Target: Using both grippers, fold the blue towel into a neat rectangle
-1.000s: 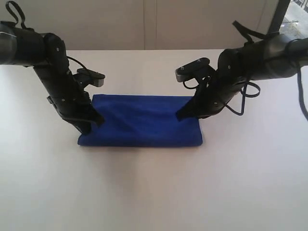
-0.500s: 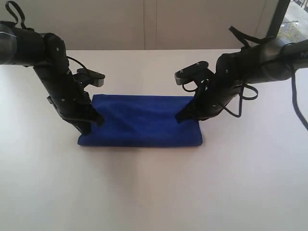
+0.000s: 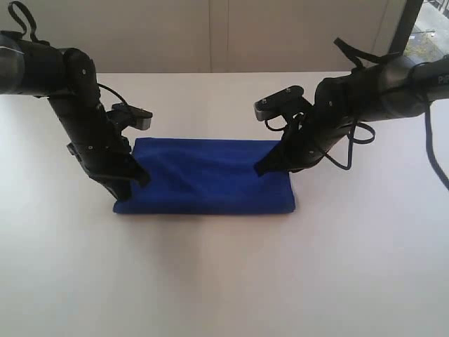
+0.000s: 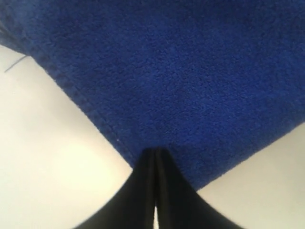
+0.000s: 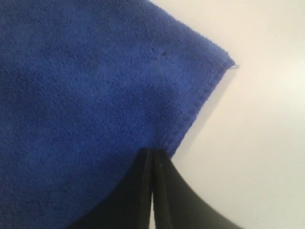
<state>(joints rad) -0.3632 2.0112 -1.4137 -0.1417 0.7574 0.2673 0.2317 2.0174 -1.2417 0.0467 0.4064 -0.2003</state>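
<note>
Starting nearest: bare white worktop (image 3: 224, 281) at 6 o'clock, with nothing to read on it. Next is the blue towel (image 3: 207, 179), mid-worktop, lying flat as a doubled strip with its long axis running 9 to 3 o'clock. The left gripper (image 3: 125, 188) tips down at the towel's 8 o'clock corner. Its fingers (image 4: 140, 191) are pressed together, tips touching the cloth just inside the stitched hem (image 4: 86, 107), no fabric visibly between them. A loose thread (image 4: 16, 63) lies on the worktop just off the hem. Slightly farther back, the right gripper (image 3: 261, 170) sits toward the towel's 3 o'clock end. It is also pressed tight together, tips at the hem near a corner, nothing seen nipped.

Handling, judged: light, soft, floppy microfibre. The nappy pile should keep it from slipping, and it is not fragile. With no stiffness it likely sags and drags if lifted from one point, and the layers can slide apart. Best hold is a pinch on the hemmed corners or short ends, both layers together, one gripper per end, lifted level. The closed tips would have to spread first to take any cloth.

Farthest, at 12 o'clock: a plain pale wall (image 3: 210, 35). No brand, label, tag or writing is readable on towel or arms.
</note>
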